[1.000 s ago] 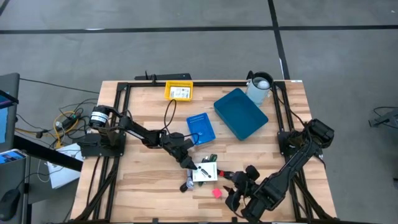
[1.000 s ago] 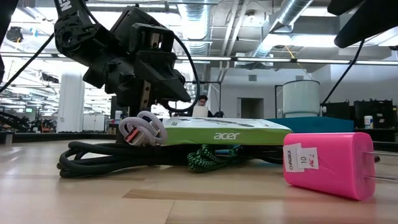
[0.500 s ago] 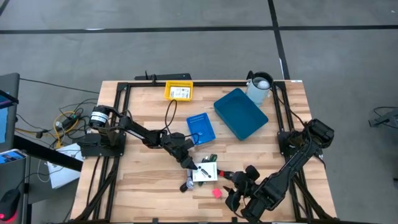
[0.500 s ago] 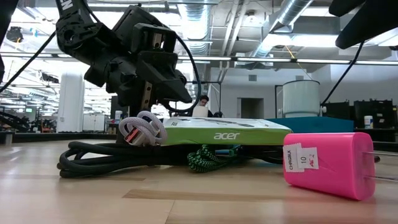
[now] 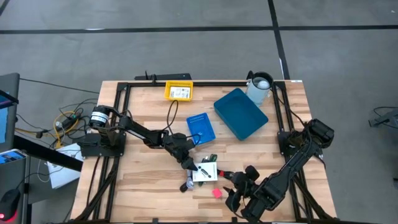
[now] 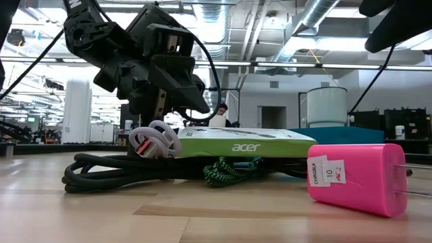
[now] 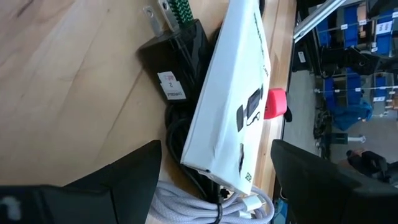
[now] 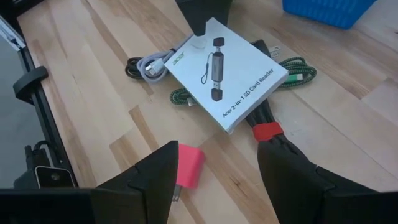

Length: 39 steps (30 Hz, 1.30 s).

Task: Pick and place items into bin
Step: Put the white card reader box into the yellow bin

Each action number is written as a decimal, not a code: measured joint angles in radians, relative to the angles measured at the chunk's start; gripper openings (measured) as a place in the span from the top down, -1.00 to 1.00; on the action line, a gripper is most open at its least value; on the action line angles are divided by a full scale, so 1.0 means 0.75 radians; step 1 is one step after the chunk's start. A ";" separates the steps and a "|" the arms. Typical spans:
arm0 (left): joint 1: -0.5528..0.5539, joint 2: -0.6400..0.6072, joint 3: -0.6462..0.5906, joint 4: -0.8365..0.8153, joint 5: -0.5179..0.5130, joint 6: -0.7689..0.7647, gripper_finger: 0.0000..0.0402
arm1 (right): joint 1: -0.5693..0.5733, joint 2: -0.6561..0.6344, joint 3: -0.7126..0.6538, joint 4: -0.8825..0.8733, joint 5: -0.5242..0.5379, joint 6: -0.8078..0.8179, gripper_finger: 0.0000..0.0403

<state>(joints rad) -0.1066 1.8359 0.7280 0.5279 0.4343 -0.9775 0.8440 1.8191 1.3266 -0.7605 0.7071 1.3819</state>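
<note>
With fingers spread, the left gripper (image 5: 194, 163) hovers at the white Acer card-reader box (image 8: 227, 74), which lies atop black (image 6: 108, 172) and green braided cables (image 8: 297, 70) on the worktop (image 5: 137, 180) (a pink charger (image 8: 189, 167) just beside), while the right gripper (image 5: 231, 178) waits nearby, fingers also apart.

The white box (image 8: 226, 73) carried "acer" near one corner and "Acer 2-in-1 SD Card Reader" along a short edge. Seen side-on in the low view, the box's green edge (image 6: 243, 146) read "acer" in white. Beside the box, the pink charger (image 6: 356, 177) bore a white sticker marked "10". A white sticker on the black plug (image 7: 176, 56) under the box was marked "2".
</note>
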 joint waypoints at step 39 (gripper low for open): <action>0.035 0.187 0.085 0.186 0.244 -0.095 0.45 | 0.017 0.000 0.000 0.017 -0.031 0.008 -0.06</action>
<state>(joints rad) -0.0803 1.9762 0.7921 0.6670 0.6176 -1.0488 0.8570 1.8191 1.3266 -0.7479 0.6836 1.3876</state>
